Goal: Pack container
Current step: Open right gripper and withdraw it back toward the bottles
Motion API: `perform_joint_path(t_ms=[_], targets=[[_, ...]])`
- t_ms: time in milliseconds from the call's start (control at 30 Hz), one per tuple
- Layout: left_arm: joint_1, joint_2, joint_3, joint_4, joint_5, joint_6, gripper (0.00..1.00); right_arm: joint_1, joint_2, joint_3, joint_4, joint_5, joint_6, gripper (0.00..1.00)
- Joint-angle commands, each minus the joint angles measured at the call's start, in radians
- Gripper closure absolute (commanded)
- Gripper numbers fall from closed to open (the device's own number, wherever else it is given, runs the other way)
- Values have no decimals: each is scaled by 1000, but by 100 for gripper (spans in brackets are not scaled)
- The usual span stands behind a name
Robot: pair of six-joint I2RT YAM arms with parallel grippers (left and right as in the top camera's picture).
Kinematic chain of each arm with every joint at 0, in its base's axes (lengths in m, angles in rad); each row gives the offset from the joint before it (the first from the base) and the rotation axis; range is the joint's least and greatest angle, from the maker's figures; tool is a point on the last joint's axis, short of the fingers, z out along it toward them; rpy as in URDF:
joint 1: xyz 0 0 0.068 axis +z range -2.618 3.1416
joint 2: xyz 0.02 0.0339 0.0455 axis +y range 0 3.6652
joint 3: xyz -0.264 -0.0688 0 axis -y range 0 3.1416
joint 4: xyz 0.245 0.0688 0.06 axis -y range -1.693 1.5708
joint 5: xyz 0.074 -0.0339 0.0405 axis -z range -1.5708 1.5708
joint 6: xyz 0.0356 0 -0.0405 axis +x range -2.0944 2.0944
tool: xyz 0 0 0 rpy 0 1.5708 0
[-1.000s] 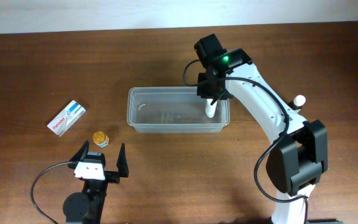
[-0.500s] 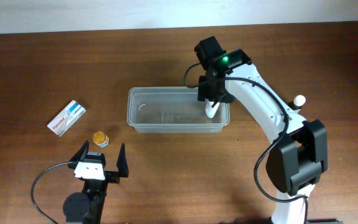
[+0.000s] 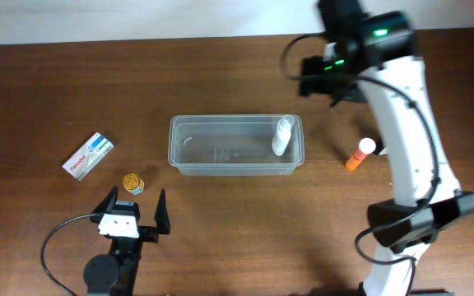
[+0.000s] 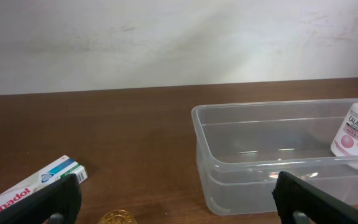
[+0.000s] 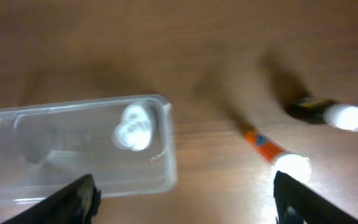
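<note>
The clear container (image 3: 220, 170) lies mid-table, also seen in the left wrist view (image 4: 253, 180) and the right wrist view (image 5: 166, 146). A white Calamol bottle (image 3: 282, 136) (image 4: 356, 134) (image 5: 133, 126) stands upright inside its right end. My right gripper (image 3: 323, 78) (image 5: 185, 208) hovers high behind the container's right end, open and holding nothing. My left gripper (image 3: 134, 205) (image 4: 179, 205) rests near the front edge, wide open and holding nothing.
An orange tube with a white cap (image 3: 359, 154) (image 5: 269, 148) lies right of the container, with a dark white-capped bottle (image 5: 325, 112) beyond it. A Panadol box (image 3: 88, 155) (image 4: 27, 190) and a gold-lidded jar (image 3: 132, 182) (image 4: 118, 217) lie at the left.
My right gripper has opened, let go of the white bottle in the container's right end, and risen away toward the back right. The left arm has not moved.
</note>
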Motion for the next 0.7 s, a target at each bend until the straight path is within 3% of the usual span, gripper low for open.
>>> perform_joint_path(t_ms=[0, 300, 667], targets=[[-3, -6, -7, 2, -7, 11, 1, -123, -16, 35, -47, 12, -14, 14], [-3, -6, -8, 2, -7, 11, 1, -421, -16, 27, -50, -145, -77, 11], [-3, -6, -8, 2, -7, 11, 1, -548, -18, -82, -50, -150, -137, 11]])
